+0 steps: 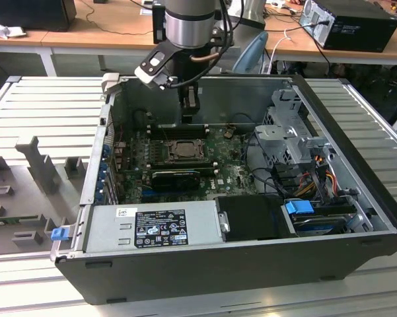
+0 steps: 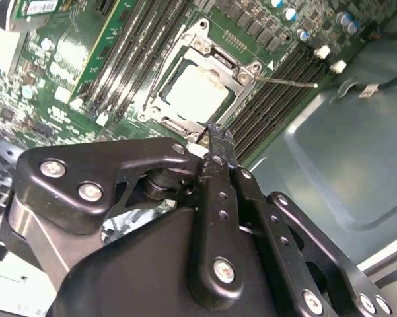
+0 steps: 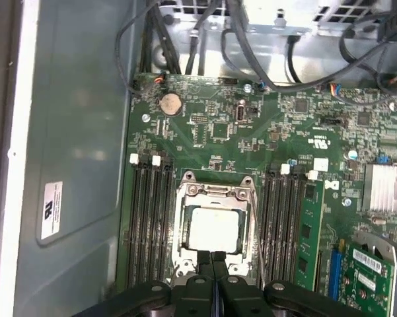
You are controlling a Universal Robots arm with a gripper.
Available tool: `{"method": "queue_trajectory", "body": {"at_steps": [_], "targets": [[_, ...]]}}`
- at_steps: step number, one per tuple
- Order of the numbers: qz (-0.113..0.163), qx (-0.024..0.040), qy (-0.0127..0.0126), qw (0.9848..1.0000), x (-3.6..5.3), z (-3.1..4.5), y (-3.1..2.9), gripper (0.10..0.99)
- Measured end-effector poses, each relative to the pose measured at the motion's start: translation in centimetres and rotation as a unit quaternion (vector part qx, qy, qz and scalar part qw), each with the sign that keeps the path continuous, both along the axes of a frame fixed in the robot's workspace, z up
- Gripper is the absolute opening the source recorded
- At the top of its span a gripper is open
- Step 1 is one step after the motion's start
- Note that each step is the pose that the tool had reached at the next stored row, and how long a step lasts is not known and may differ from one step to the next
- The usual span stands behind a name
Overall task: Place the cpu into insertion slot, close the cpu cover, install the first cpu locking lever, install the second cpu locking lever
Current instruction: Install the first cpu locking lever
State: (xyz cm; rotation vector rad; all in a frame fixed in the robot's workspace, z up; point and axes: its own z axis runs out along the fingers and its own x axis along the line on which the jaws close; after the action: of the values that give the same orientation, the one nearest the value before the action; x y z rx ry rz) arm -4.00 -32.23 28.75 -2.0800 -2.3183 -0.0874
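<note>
A ribbed metal counter point(image 1: 46, 99) carried the work, with wooden benches and loose cables behind it. At the exterior view's left, grey fixture blocks point(image 1: 43, 165) stood on the counter. Beside them lay the open computer case point(image 1: 251, 264), its power supply point(image 1: 152, 224) along the near wall. Over the middle of the green motherboard point(image 1: 224, 175) the hand point(image 1: 190, 117) hung just behind the insertion slot point(image 1: 183, 150), clear of it. At the exterior view's right sat the grey drive cage point(image 1: 287, 132) and a bundle of coloured wires.

In both wrist views the hand point(image 3: 212, 256) point(image 2: 215, 132) was clenched, its black fingers pressed together with nothing between them. The cpu point(image 3: 213, 230) point(image 2: 195, 92) lay flat in the insertion slot, and the cpu cover point(image 3: 180, 224) point(image 2: 241, 72) lay down over it, framing its pale face. In the second wrist view a thin locking lever point(image 2: 287, 82) stuck out from one corner of the cover across the black memory slots point(image 2: 277, 99)
</note>
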Motion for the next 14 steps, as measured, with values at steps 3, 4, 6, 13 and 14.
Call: {"method": "queue_trajectory", "body": {"at_steps": [3, 4, 6, 13, 14], "targets": [[0.033, 0.0001, 0.0000, 0.9994, 0.01, -0.03, 0.00, 0.106], [0.040, 0.0001, 0.0000, 0.9992, 0.00, -0.03, 0.00, 0.106], [0.049, 0.0008, 0.0000, 0.9988, 0.01, -0.05, 0.00, 0.106], [0.090, 0.0008, 0.0000, 0.9959, 0.02, -0.07, 0.00, 0.106], [0.096, 0.0008, 0.0000, 0.9954, 0.02, -0.07, 0.00, 0.106]]}}
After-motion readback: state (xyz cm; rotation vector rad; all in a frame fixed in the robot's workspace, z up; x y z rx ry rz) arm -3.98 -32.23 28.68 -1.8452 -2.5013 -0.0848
